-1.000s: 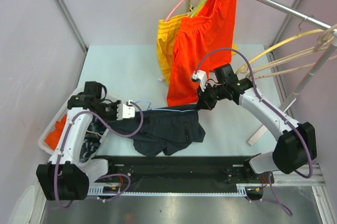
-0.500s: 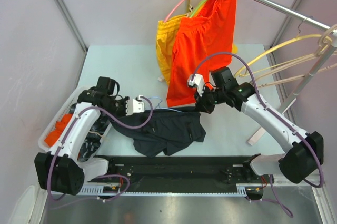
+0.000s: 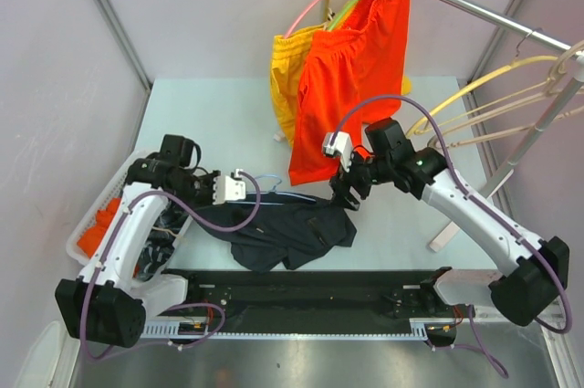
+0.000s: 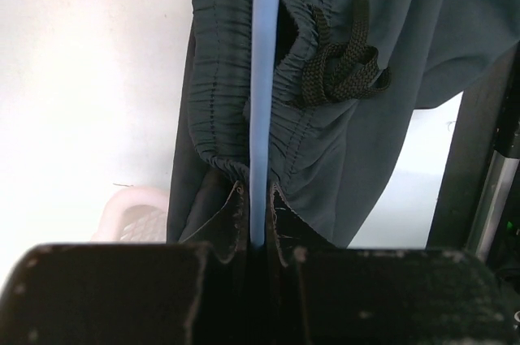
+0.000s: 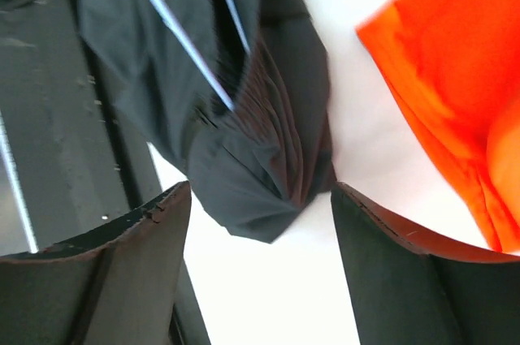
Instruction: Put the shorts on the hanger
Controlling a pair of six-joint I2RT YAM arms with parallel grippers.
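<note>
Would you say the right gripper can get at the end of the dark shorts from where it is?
Probably yes. The right gripper stands open with the bunched end of the shorts just ahead, between its fingers, and nothing lies between them; the orange shorts hang off to the side.

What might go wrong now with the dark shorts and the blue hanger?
1. Only the left gripper pinches the thin hanger; it might twist or slip.
2. The right gripper is open, so the shorts could slide off the wire.
3. It sits close to the hanging orange shorts and could snag them.
</note>
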